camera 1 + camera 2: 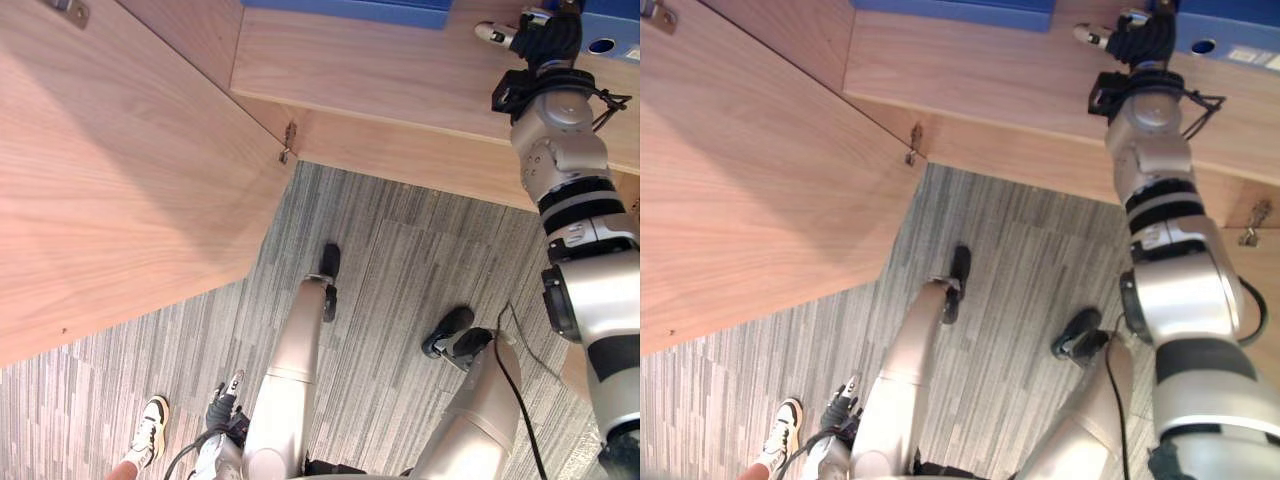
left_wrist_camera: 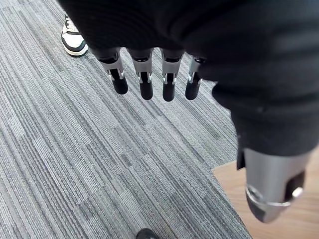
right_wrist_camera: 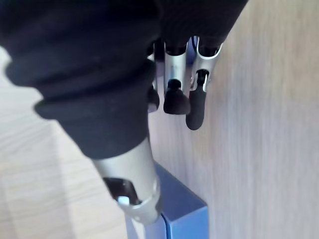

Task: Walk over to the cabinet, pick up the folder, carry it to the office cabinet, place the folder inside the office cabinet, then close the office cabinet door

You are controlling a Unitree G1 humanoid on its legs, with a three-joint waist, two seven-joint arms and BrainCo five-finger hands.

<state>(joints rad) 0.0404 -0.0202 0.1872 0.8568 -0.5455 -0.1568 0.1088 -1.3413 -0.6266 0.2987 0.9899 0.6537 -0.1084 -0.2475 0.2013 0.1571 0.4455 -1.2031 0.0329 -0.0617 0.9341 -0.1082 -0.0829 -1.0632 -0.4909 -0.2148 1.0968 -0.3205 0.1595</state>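
Observation:
A blue folder (image 1: pixel 612 40) with a finger hole rests on the wooden shelf (image 1: pixel 400 70) inside the office cabinet. My right hand (image 1: pixel 545 35) reaches onto that shelf just left of it, thumb pointing away to the left. In the right wrist view the folder's blue corner (image 3: pixel 184 219) lies beside the thumb, while the loosely bent fingers (image 3: pixel 194 112) hang over bare wood with nothing in them. My left hand (image 2: pixel 149 84) hangs low over the carpet, fingers straight and holding nothing. The cabinet door (image 1: pixel 120 180) stands wide open on the left.
A second blue folder (image 1: pixel 350 8) lies further left on the shelf. The door's hinge (image 1: pixel 288 143) sits at the cabinet's lower edge. A person's white and black shoe (image 1: pixel 150 428) stands on the grey carpet (image 1: pixel 400 260) at the lower left.

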